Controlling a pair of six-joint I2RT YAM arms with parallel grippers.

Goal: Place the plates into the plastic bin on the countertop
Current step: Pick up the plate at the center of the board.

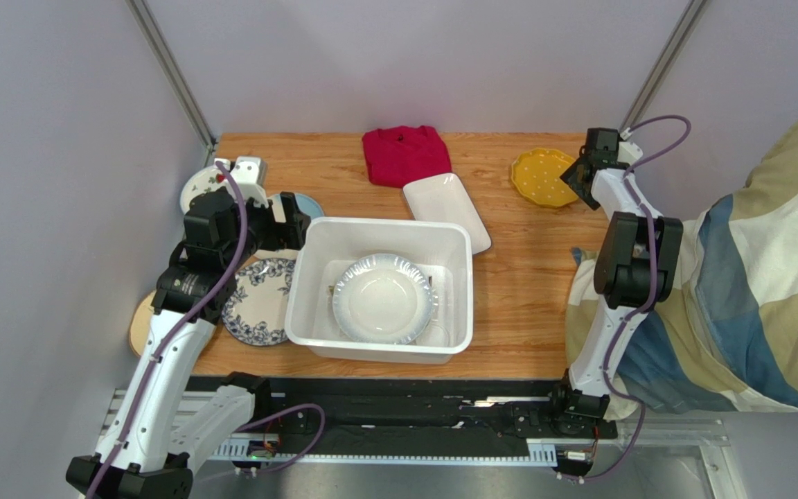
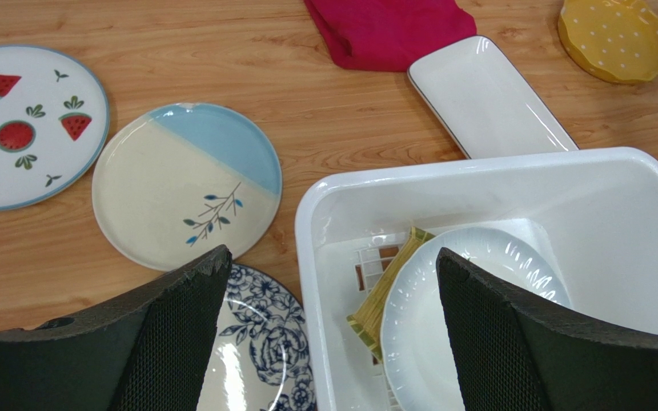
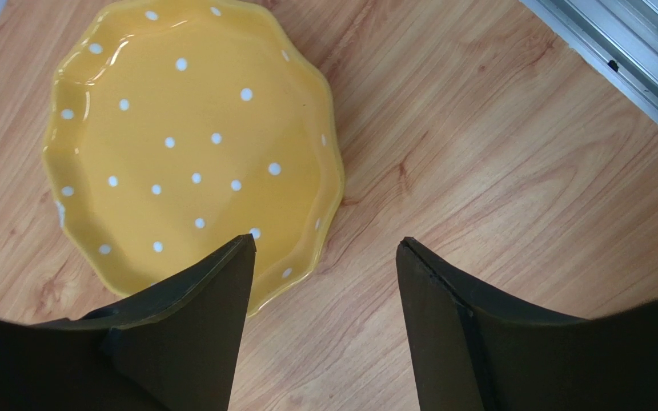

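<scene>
In plastic bin (image 1: pixel 388 221), mid countertop (image 1: pixel 523 312): white round plate (image 1: pixel 384 299) atop greenish woven plate (image 2: pixel 388 291). Left gripper (image 2: pixel 332 257) above bin's left wall, jaws spread wide, empty. Right gripper (image 3: pixel 325 244) at far right, jaws parted, nothing between. One finger (image 3: pixel 195 325) overlaps yellow scalloped plate (image 3: pixel 191 137) rim; contact unclear. White rectangular plate (image 1: pixel 447 211) just behind bin, near red cloth (image 1: pixel 405 154).

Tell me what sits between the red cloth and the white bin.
A white rectangular plate lies between the red cloth and the bin, running diagonally from one towards the other. Both the top view and the left wrist view show it.
</scene>
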